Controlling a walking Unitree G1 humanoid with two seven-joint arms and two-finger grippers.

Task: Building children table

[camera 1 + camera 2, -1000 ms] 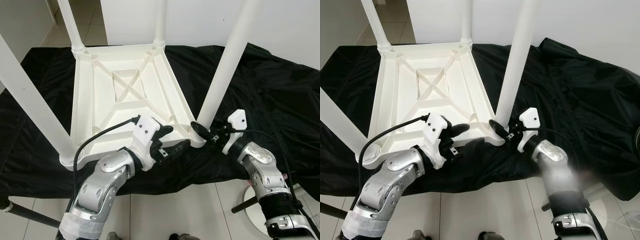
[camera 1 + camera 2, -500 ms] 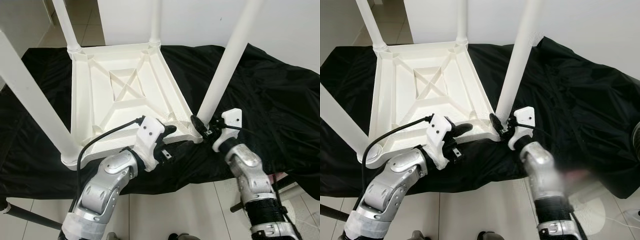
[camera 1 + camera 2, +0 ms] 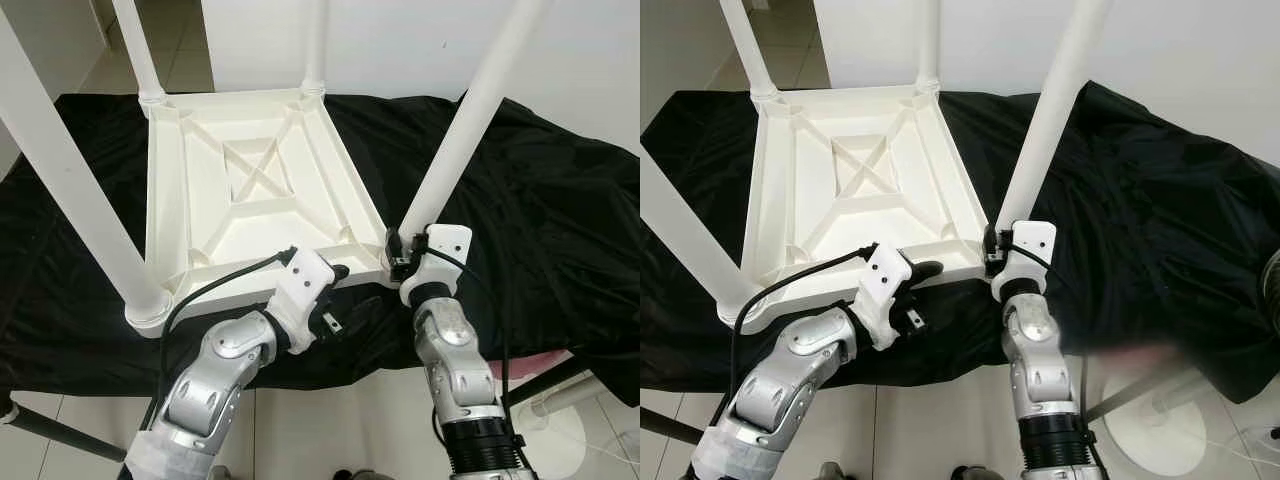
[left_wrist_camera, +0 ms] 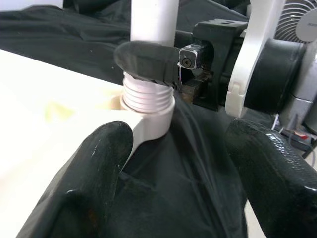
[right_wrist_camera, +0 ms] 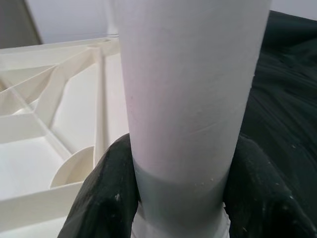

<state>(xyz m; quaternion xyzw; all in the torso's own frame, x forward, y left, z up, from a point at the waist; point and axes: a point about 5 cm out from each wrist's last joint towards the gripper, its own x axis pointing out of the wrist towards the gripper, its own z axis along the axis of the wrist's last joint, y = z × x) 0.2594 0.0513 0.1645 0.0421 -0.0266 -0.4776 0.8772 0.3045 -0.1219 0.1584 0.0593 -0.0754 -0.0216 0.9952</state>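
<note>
Right wrist view is showing the right pincer [image 5: 181, 198] gripping the leg [image 5: 188, 99]; left pincer [image 4: 183, 173] is gaping wide at the tabletop's [image 3: 250, 190] five o'clock corner.

White children's table [image 3: 250, 190] — upturned (legs skyward) — on black cloth [image 3: 560, 220]

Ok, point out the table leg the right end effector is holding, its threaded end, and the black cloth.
table leg [image 3: 470, 130], left eye view, mid shaft.
threaded end [image 4: 147, 97], left wrist view, ridged collar.
black cloth [image 3: 1160, 200], right eye view, bare fabric right of the table.
</note>
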